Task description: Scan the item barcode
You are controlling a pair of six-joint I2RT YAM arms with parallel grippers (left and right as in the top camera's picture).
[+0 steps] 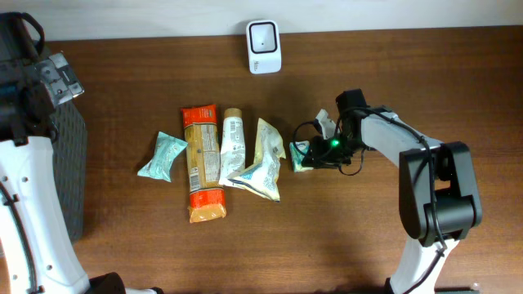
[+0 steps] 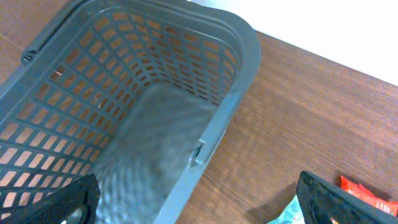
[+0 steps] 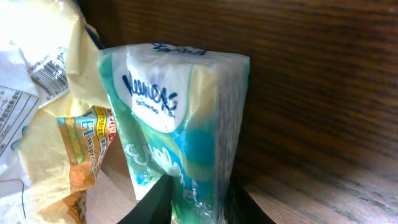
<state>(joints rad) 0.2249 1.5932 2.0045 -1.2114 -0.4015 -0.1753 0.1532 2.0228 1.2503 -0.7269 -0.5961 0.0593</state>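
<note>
A teal and white Kleenex tissue pack (image 1: 301,155) stands on the wooden table beside the row of snack packets. My right gripper (image 1: 316,153) is shut on its lower end. In the right wrist view the pack (image 3: 180,118) stands upright with a black finger (image 3: 155,202) pressed on each side, and the gripper (image 3: 196,190) shows nothing else between them. The white barcode scanner (image 1: 264,46) stands at the table's far edge, apart from the pack. My left gripper (image 2: 199,202) hangs wide open and empty above the basket's rim, at the far left.
A grey plastic basket (image 2: 239,81) lies at the left edge (image 1: 72,163). In a row mid-table lie a teal packet (image 1: 162,156), a long orange-red packet (image 1: 202,162), a white pouch (image 1: 233,145) and yellow-white bags (image 1: 263,161) touching the tissue pack.
</note>
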